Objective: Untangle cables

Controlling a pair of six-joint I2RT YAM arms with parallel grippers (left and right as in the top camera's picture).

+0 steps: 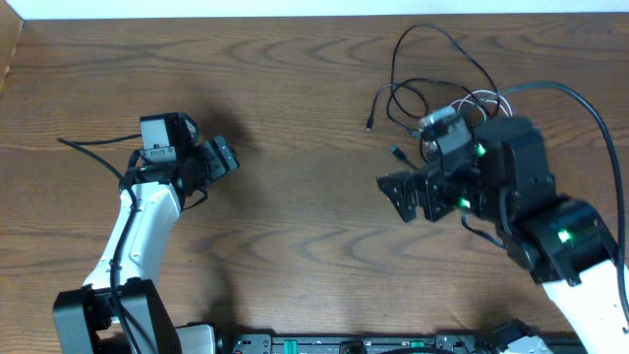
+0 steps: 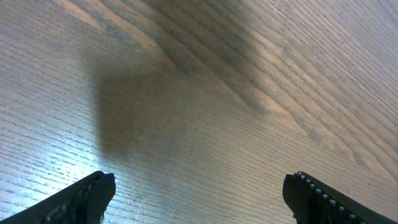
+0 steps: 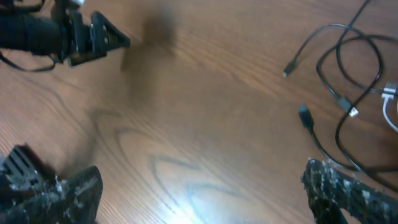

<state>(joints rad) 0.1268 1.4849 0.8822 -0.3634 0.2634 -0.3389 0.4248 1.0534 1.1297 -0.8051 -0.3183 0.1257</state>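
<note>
Overhead: the left arm reached up from the lower left corner, its elbow bent, and its left gripper point(image 1: 228, 155) hovered left of centre, pointing right. How far its fingers were parted could not be told from up here. The right arm came in from the lower right, and the right gripper point(image 1: 395, 197) pointed left near mid-frame. The black cable point(image 1: 396, 59) sprawled in loose loops at the upper right of the table point(image 1: 314, 88), close to the far edge. The white cable point(image 1: 484, 96) was bunched just above the right arm's wrist and partly hidden by it. Bare wood lay between the two grippers.

Left wrist: the left gripper point(image 2: 198, 196) was spread wide with nothing in it, one finger low in each corner and wood grain point(image 2: 249, 74) filling the frame.

Right wrist: the right gripper point(image 3: 199, 196) was also spread wide and held nothing. The black cable point(image 3: 336, 26) lay curled at the right edge, the white cable point(image 3: 390, 93) peeping in beside it. The left gripper point(image 3: 99, 38) sat at upper left, well apart across open table point(image 3: 205, 124).
</note>
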